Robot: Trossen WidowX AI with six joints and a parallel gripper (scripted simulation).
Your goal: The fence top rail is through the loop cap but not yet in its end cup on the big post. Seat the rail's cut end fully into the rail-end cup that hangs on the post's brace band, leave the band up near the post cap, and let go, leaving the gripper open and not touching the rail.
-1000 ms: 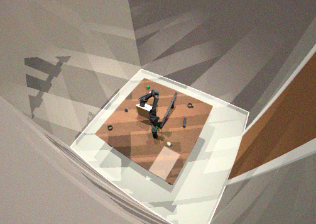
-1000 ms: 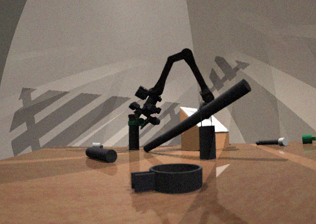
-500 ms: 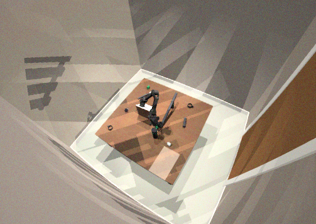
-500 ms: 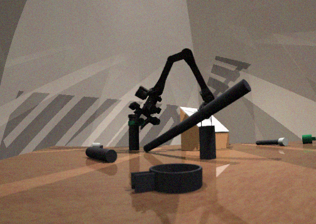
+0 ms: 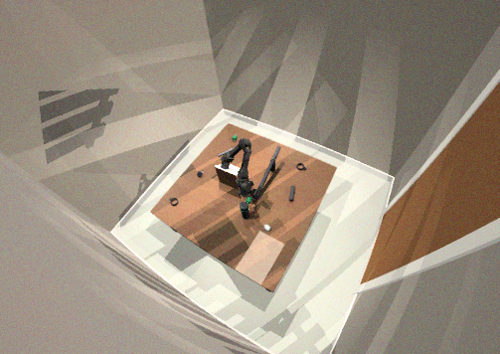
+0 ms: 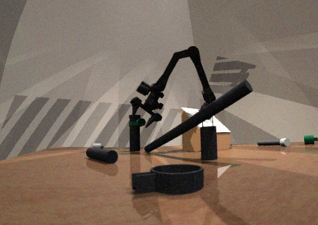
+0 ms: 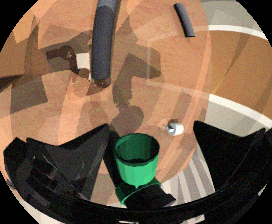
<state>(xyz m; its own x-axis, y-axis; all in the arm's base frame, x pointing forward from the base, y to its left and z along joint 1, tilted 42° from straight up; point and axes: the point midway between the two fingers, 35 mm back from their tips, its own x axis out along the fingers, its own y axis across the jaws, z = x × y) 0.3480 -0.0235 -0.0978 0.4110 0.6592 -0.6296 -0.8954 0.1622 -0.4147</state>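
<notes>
The dark rail (image 5: 266, 174) (image 6: 197, 120) (image 7: 102, 40) slopes through the loop on the short post (image 6: 209, 143). Its far end is high and its lower end is down at or near the table, apart from the cup. The green rail-end cup (image 5: 249, 200) (image 6: 140, 122) (image 7: 137, 171) hangs from the green band near the top of the big post (image 5: 245, 209) (image 6: 134, 137). Its mouth shows empty in the wrist view. My gripper (image 6: 140, 119) (image 7: 152, 127) is wide open, with its fingers on either side of the cup and nothing held. Contact with the cup cannot be told.
A short dark tube (image 5: 292, 193) (image 6: 102, 155) (image 7: 184, 20) lies on the rail's far side from my base. A black ring with a tab (image 5: 301, 167) (image 6: 177, 179) lies beyond. A white fitting (image 5: 267, 228) (image 7: 175, 128) lies near the big post. A white-topped box (image 6: 191, 139) stands under the arm.
</notes>
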